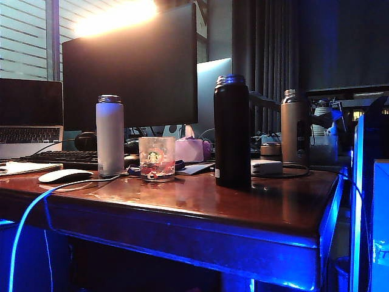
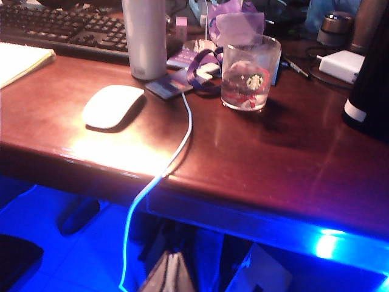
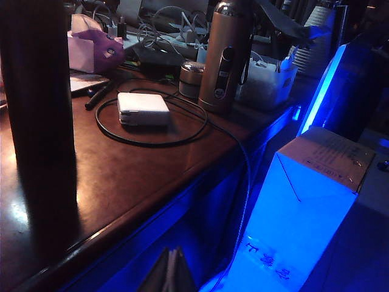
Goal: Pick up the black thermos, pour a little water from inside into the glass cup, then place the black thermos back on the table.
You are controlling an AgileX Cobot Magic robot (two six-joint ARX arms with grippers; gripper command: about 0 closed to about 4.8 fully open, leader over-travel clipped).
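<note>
While the black thermos [image 1: 231,131] is standing upright near the worktop's [image 1: 243,207] front edge beside the glass cup [image 1: 157,158], both tools are hanging higher than that edge: right tool [image 3: 172,271] closed, left tool [image 2: 169,274] unclear.

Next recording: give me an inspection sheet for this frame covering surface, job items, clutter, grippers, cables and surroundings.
Surface: glossy wooden table, dry as far as visible.
Job's things: black thermos upright; glass cup upright beside it, apart.
Clutter: white flask, bronze flask, mouse, keyboard, white charger.
Grippers: left gripper and right gripper higher than the table edge, shut, holding nothing.
Cables: white cable over the front edge; black cable looped around the charger.
Surroundings: monitor, laptop, cardboard box.
</note>
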